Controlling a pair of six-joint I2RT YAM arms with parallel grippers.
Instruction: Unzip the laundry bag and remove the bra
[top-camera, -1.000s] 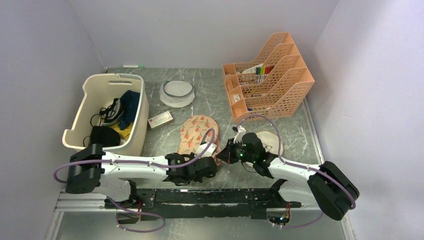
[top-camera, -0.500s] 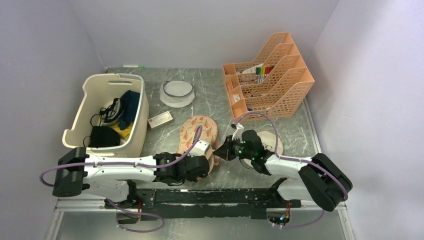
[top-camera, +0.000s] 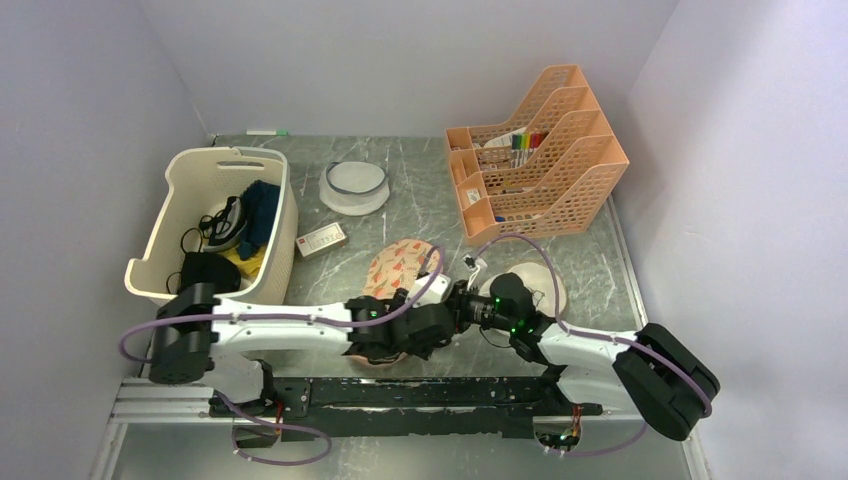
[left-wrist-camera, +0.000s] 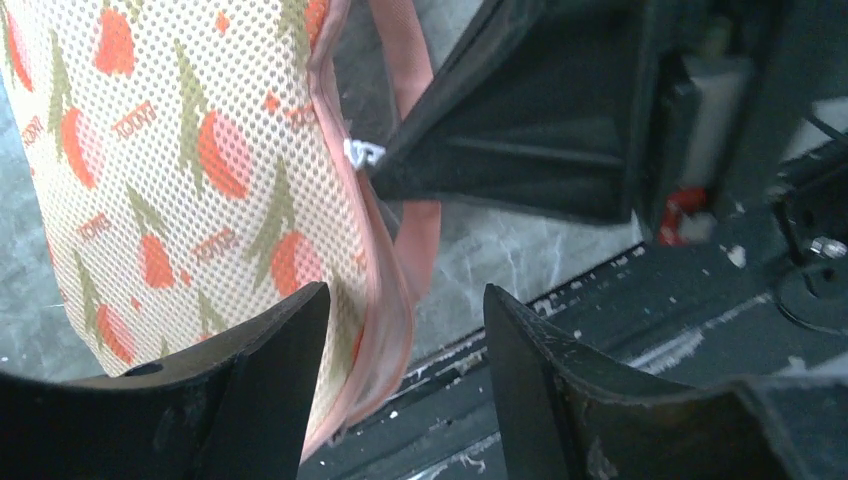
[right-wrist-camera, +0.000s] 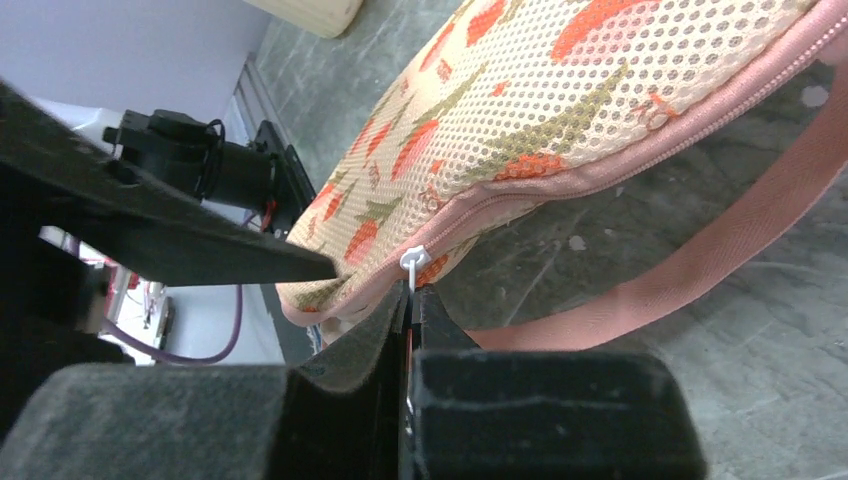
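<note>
While your right gripper (right-wrist-camera: 410, 298) pinches the white zip pull (right-wrist-camera: 413, 261) of the laundry bag (left-wrist-camera: 180, 170), printed "TONY", your left gripper (left-wrist-camera: 400, 310) gapes empty beside it.

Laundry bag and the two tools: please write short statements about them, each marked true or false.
1. The right tool is shut on the white zip pull of the peach floral mesh laundry bag. True.
2. The left tool is shut on the bag's strap. False: it is open, straddling the bag's pink edge.
3. The bag lies inside the cream slotted plastic basket. False: it is on the grey marbled table, beside the basket.
4. The zip looks closed in the right wrist view. True.
</note>
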